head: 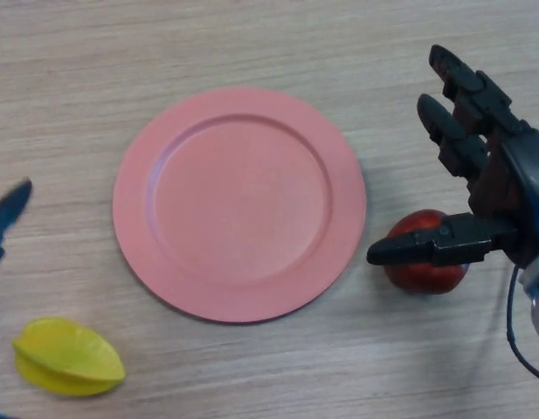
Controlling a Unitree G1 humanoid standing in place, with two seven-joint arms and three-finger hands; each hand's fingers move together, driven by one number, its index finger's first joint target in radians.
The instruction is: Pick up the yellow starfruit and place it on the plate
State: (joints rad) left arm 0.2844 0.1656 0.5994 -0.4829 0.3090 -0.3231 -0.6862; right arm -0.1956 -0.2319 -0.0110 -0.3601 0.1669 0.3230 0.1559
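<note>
The yellow starfruit [66,356] lies on the wooden table at the lower left, apart from the plate. The pink plate [238,202] sits in the middle with nothing on it. My right hand [496,188] hovers at the right edge, fingers straight and spread, thumb reaching left over a red fruit; it holds nothing. Only a tip of my left hand [7,211] shows at the left edge, above the starfruit and not touching it.
A red apple-like fruit [424,255] rests just right of the plate, partly hidden under my right thumb. The wooden table [269,44] stretches beyond the plate on all sides.
</note>
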